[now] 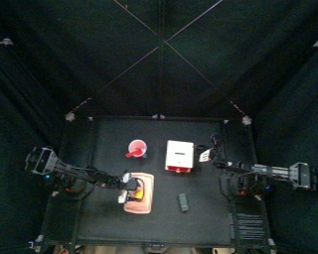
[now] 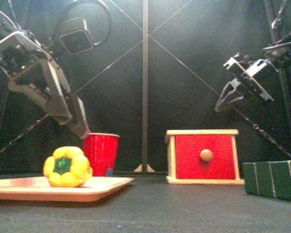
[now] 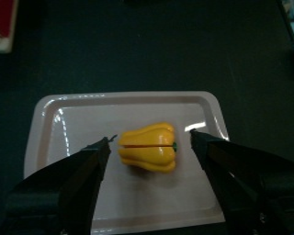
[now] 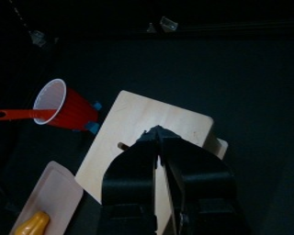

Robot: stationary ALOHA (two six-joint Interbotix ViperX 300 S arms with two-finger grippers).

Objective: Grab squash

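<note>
Squash [image 3: 150,149] is the target, a small yellow-orange piece lying on the pale pink board [image 3: 76,115] at the lower left of the front view and just below centre in the top view, though it is far from the biggest thing here: the black desk [image 1: 108,139] carries everything, then comes the board, the red box with a wooden top [image 2: 203,156] right of centre, the dark green block [image 2: 273,178] at the lower right edge, the red cup [image 2: 102,151] standing just behind the board, and last the vegetable itself. Over it hangs the left hand [image 3: 156,156], spread wide with one jaw on either side of the piece and, as far as the wrist view shows, touching neither side and holding nothing. Raised at the upper right of the front view, the right hand [image 4: 160,151] is closed with nothing between its jaws. I judge the approach step nearly finished; the next move calls for lowering until the jaws bracket the piece's middle, then closing gently, since its rounded, smooth sides could slip
</note>
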